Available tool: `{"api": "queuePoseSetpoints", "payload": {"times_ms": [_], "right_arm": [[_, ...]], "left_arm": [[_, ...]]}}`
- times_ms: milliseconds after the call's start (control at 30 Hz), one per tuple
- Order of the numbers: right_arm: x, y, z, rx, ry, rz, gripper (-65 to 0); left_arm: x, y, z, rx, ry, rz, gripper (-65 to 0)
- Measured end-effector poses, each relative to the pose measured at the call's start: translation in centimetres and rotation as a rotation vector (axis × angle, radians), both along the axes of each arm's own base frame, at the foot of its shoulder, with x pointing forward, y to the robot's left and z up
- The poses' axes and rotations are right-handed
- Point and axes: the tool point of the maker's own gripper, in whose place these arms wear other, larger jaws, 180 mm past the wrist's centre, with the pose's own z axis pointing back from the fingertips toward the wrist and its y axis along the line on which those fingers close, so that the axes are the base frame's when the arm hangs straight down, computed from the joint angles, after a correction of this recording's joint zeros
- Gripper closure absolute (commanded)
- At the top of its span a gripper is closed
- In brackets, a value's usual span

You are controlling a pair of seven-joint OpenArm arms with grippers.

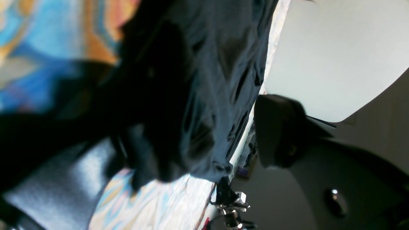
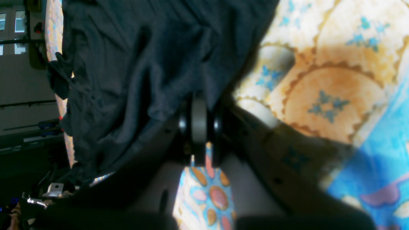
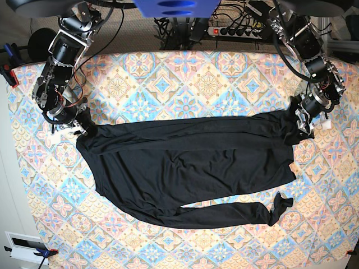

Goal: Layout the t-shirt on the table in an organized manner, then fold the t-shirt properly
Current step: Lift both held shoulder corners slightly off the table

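The right hand (image 2: 199,124) is clenched on a corner of the t-shirt (image 3: 185,165), with black cloth bunched between its closed jaws; in the base view that hand (image 3: 83,128) sits at the garment's far left corner. The left hand (image 3: 303,120) stands released, jaws spread wide, at the far right corner, and whether its pads touch the fabric there I cannot tell.

The t-shirt lies stretched across the middle of the worktop (image 3: 207,78), body mostly flat, one sleeve trailing along the near edge to a crumpled cuff (image 3: 279,206) at the right.

Judging by the fine wrinkles and slight sheen, the cloth is light, limp and somewhat slippery. It should slide easily over the patterned cover and sag wherever it is unsupported. Pinching at corners or seams, where layers double up, looks safest.

The left wrist view is heavily blurred, so the hand's own fingers are hard to make out there. The second sleeve cannot be traced clearly; it may lie folded along the far edge.
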Motion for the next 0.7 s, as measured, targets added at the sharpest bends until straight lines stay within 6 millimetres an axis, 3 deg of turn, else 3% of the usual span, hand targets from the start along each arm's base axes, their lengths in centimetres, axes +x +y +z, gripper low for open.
{"api": "queuePoseSetpoints", "payload": {"times_ms": [67, 133, 167, 267, 300, 400, 467, 700], "right_arm": [[0.0, 0.0, 0.0, 0.0, 0.0, 0.0, 0.0], [0.0, 0.0, 0.0, 0.0, 0.0, 0.0, 0.0], [0.0, 0.0, 0.0, 0.0, 0.0, 0.0, 0.0], [0.0, 0.0, 0.0, 0.0, 0.0, 0.0, 0.0], [0.0, 0.0, 0.0, 0.0, 0.0, 0.0, 0.0], [0.0, 0.0, 0.0, 0.0, 0.0, 0.0, 0.0], [0.0, 0.0, 0.0, 0.0, 0.0, 0.0, 0.0], [0.0, 0.0, 0.0, 0.001, 0.001, 0.001, 0.0]], "left_arm": [[0.1, -0.1, 0.0, 0.001, 0.0, 0.0, -47.5], [0.1, -0.1, -0.1, 0.003, 0.002, -0.001, -40.0], [0.1, -0.2, -0.1, 0.009, 0.008, -0.008, -33.9], [0.0, -0.3, -0.2, 0.013, 0.012, -0.016, -5.9], [0.0, -0.3, -0.2, 0.012, 0.011, -0.016, 0.0], [-0.1, -0.3, -0.4, 0.019, 0.019, -0.018, -3.0], [-0.1, -0.3, -0.4, 0.019, 0.019, -0.019, 0.0], [-1.3, 0.1, -0.5, 0.067, 0.014, -0.02, 0.0]]}}
